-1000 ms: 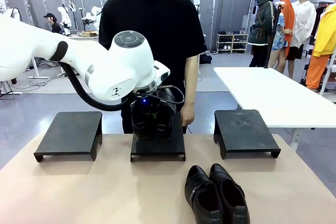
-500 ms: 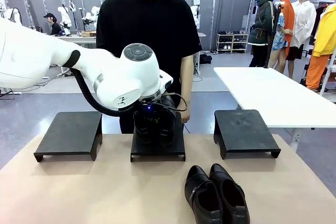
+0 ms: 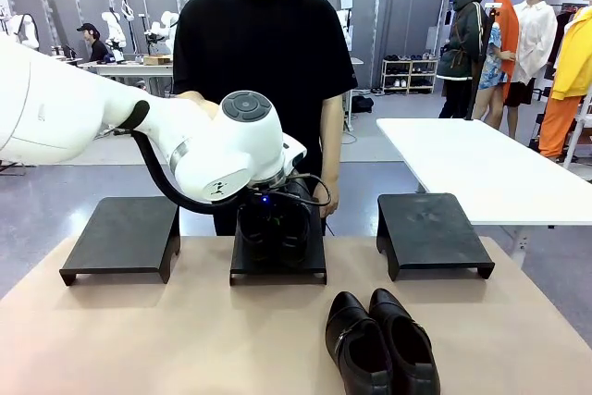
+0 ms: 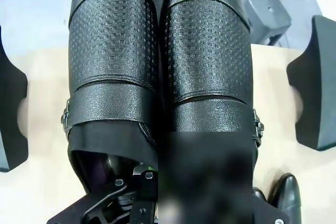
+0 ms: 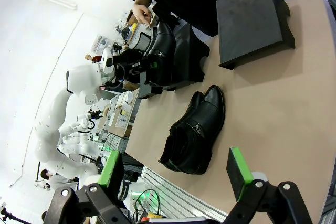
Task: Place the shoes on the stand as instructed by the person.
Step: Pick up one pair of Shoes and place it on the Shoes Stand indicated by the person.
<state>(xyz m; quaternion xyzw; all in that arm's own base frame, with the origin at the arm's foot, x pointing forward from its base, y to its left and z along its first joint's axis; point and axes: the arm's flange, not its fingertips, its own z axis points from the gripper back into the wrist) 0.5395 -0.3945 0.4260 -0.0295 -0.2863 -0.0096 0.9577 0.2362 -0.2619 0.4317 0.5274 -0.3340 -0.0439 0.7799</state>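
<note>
Left gripper (image 3: 269, 212) clamped on one pair of shoes (image 4: 113, 51) on the middle stand (image 3: 277, 266); placing looks nearly done, next release and lift clear; right gripper (image 5: 176, 172) wide, second pair (image 3: 381, 344) on worktop (image 3: 139, 339).

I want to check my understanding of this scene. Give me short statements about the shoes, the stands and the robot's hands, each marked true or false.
1. The robot's left hand is shut on a pair of glossy black leather shoes at the middle black stand. True.
2. The other pair of black shoes lies on the right stand. False: it lies on the beige table, nearer the robot than the stands.
3. The robot's right hand is open and holds nothing. True.
4. The person in the black T-shirt stands behind the left stand. False: the person stands behind the middle stand.
</note>
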